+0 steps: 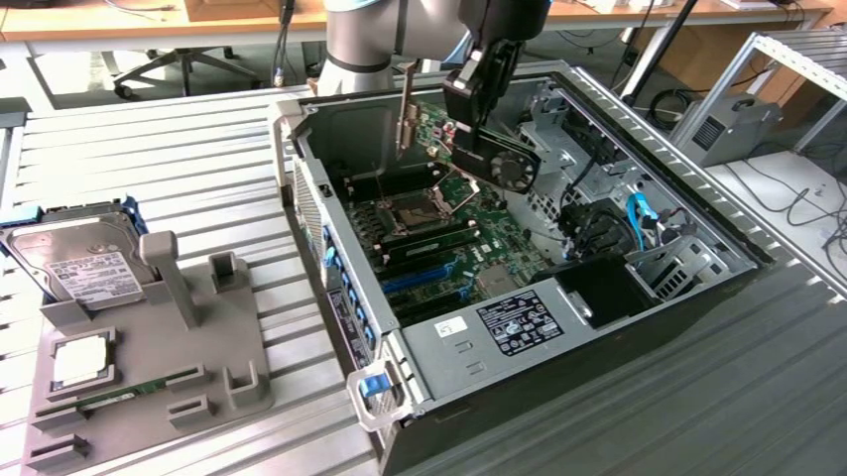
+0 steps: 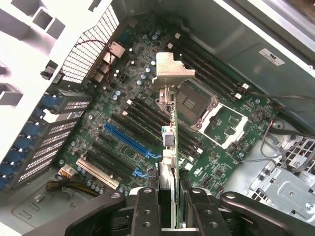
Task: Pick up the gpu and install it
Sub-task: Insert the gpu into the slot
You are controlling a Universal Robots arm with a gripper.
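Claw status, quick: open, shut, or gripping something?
Claw: shut on the gpu, holding it edge-on over the motherboard.

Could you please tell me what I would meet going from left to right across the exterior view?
First the hard drive → the gpu gripped in the claw → the blue cable → the grey box.

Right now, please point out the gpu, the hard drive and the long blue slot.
gpu (image 2: 173, 73): wrist view, silver bracket tab.
hard drive (image 1: 82, 263): exterior view, white label.
long blue slot (image 2: 130, 140): wrist view, its middle.
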